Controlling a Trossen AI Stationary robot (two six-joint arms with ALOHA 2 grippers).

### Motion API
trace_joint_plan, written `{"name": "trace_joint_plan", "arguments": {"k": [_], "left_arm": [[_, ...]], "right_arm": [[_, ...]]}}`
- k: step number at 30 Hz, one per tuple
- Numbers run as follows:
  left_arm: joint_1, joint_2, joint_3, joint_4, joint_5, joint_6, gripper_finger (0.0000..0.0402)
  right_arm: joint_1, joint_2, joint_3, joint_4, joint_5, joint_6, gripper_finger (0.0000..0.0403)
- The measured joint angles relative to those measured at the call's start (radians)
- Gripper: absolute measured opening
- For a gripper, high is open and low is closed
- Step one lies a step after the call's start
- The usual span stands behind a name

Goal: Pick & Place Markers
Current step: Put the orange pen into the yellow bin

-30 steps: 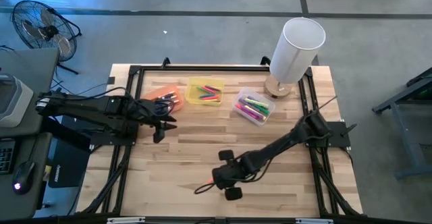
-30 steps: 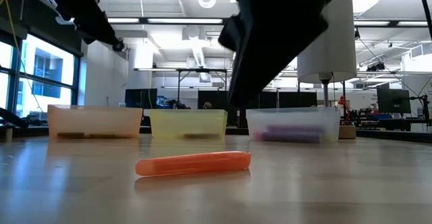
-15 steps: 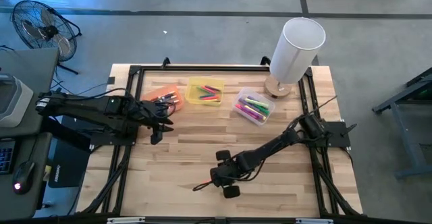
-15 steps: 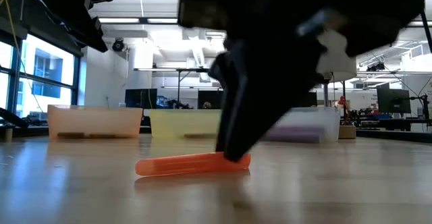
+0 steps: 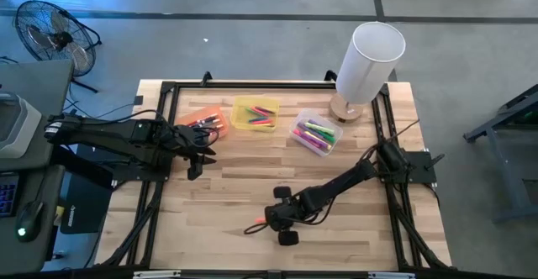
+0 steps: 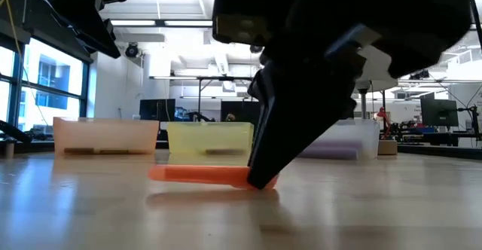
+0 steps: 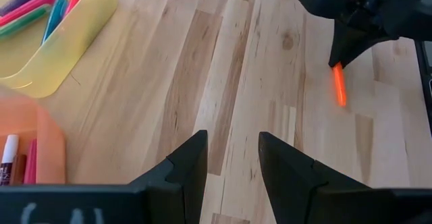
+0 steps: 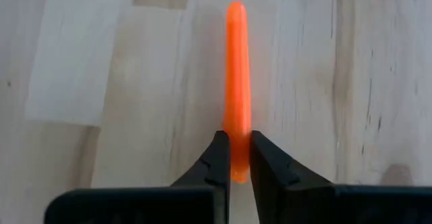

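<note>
An orange marker point(image 5: 255, 225) sits near the table's near middle, also seen in the low view point(image 6: 199, 175) and the left wrist view point(image 7: 339, 86). My right gripper point(image 8: 237, 137) is shut on one end of it. My left gripper point(image 7: 233, 163) is open and hovers over bare wood beside the orange bin point(image 5: 204, 121), touching nothing. Other markers lie in the orange bin, the yellow bin point(image 5: 255, 114) and the clear bin point(image 5: 315, 134). My right gripper pinches the orange marker's right end point(image 8: 237, 163) between its two fingers point(image 6: 263, 160). The fingers slant down from the table's right and lie roughly along the marker, which sticks out ahead of them toward the left. It is nearly level, just off the wood, with its shadow beneath it.
A white-shaded lamp point(image 5: 366, 60) stands at the far right corner, behind the clear bin. The three bins sit in a row along the far side. A black frame point(image 5: 164, 94) borders the tabletop. Bare wood lies between the bins and the right gripper.
My right gripper came down onto the right end of the orange marker and took hold of it. The marker, which lay flat on the wood, now sits slightly higher above its shadow. The left arm kept still.
</note>
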Motion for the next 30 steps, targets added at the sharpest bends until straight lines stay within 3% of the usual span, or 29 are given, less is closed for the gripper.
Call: {"name": "trace_joint_plan", "arguments": {"k": [3,7,17,22,30], "left_arm": [[0.0,0.0,0.0,0.001,0.0,0.0,0.0131],[0.0,0.0,0.0,0.008,-0.004,0.005,0.0131],[0.0,0.0,0.001,0.048,-0.011,0.0,0.0131],[0.001,0.0,0.001,0.049,-0.087,-0.002,0.0131],[0.001,0.0,0.001,0.05,-0.212,-0.003,0.0131]], "right_arm": [[-0.017,-0.024,-0.004,-0.005,0.008,0.018,0.0023],[-0.067,-0.087,-0.012,-0.043,0.095,-0.016,0.0034],[-0.368,-0.293,0.027,-0.06,0.168,-0.219,0.0025],[-0.549,-0.262,0.11,-0.085,0.084,-0.37,0.0028],[-0.753,-0.152,0.141,-0.105,0.005,-0.455,0.003]]}}
